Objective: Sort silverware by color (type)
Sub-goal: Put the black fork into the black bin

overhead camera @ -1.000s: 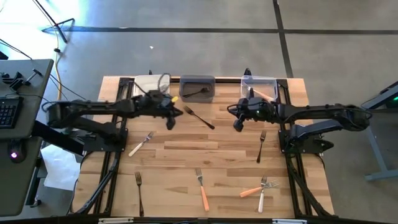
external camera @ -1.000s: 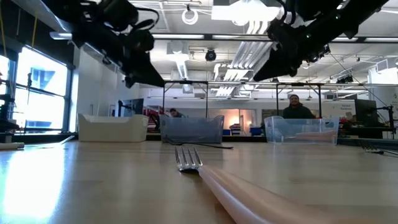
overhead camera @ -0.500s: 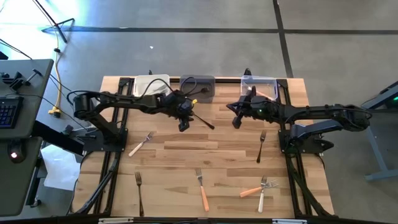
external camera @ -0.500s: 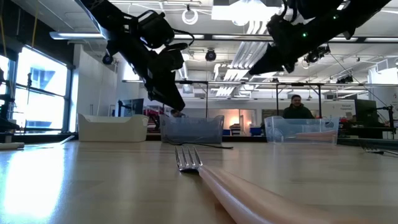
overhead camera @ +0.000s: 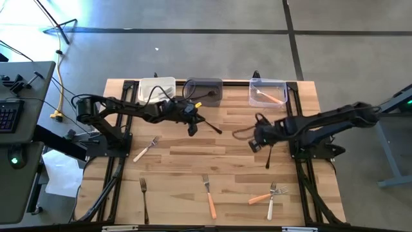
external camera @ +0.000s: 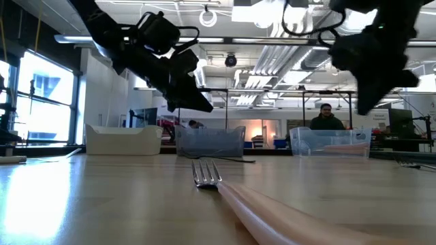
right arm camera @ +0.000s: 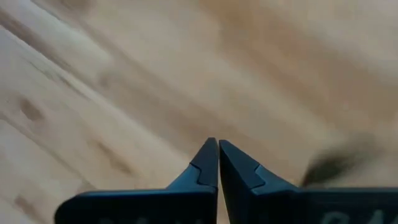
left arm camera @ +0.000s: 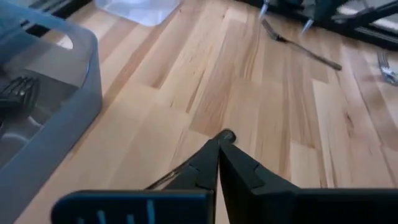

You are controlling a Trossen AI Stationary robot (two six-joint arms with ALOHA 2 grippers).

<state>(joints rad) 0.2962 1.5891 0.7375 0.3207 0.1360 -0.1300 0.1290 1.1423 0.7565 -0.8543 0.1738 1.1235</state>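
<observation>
A black fork [overhead camera: 211, 125] lies on the table in front of the grey bin [overhead camera: 205, 84]. My left gripper [overhead camera: 195, 126] hangs shut above it; the low view shows the left gripper [external camera: 206, 107] clear of the table. The fork's handle end [left arm camera: 227, 134] shows just past the shut fingertips. My right gripper [overhead camera: 253, 145] is shut and points down over bare wood beside a second black fork [overhead camera: 270, 152]. Other forks lie flat: white-handled [overhead camera: 146, 149], black [overhead camera: 144, 198], orange-handled [overhead camera: 208, 196], and an orange one [overhead camera: 259, 198] crossing a white one [overhead camera: 271, 203].
Three bins stand along the far edge: a white bin [overhead camera: 156, 86], the grey bin holding a black fork [left arm camera: 15, 90], and a clear bin [overhead camera: 269, 86] holding an orange-handled fork [overhead camera: 270, 96]. A person [external camera: 325, 117] shows in the room beyond the table.
My left gripper has reached from in front of the white bin toward the table's right and down, to over the black fork, which has stayed put. My right gripper has drawn back from the clear bin toward the near edge and tipped and rolled so that it points down.
</observation>
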